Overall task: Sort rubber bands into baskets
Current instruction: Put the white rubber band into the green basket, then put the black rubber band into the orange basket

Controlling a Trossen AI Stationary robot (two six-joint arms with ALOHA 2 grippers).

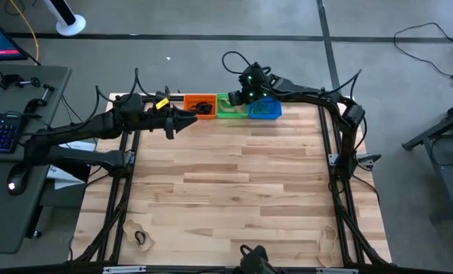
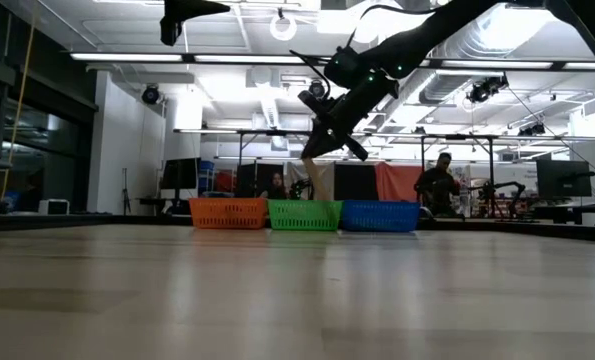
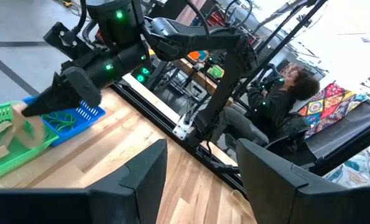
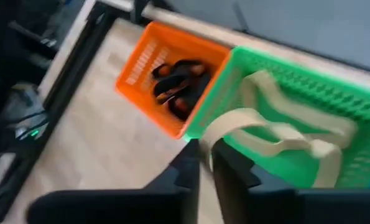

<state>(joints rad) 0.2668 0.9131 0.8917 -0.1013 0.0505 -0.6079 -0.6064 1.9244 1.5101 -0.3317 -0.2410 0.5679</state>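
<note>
A: Why is the right gripper (image 4: 204,163) parked over the green basket (image 4: 334,106)?

B: It carries a tan rubber band (image 4: 265,134); the jaws pinch one end and the loop dangles into that basket, so tan looks meant for green.

A: And the others?

B: Black bands (image 4: 180,81) lie in the orange basket (image 4: 141,68), green ones (image 3: 63,118) in the blue basket (image 3: 88,115). More bands (image 1: 138,239) wait at the tabletop's (image 1: 234,183) near edge.

A: The left gripper (image 1: 182,120)?

B: It hangs by the orange basket, jaws spread and empty, probably waiting its turn
</note>
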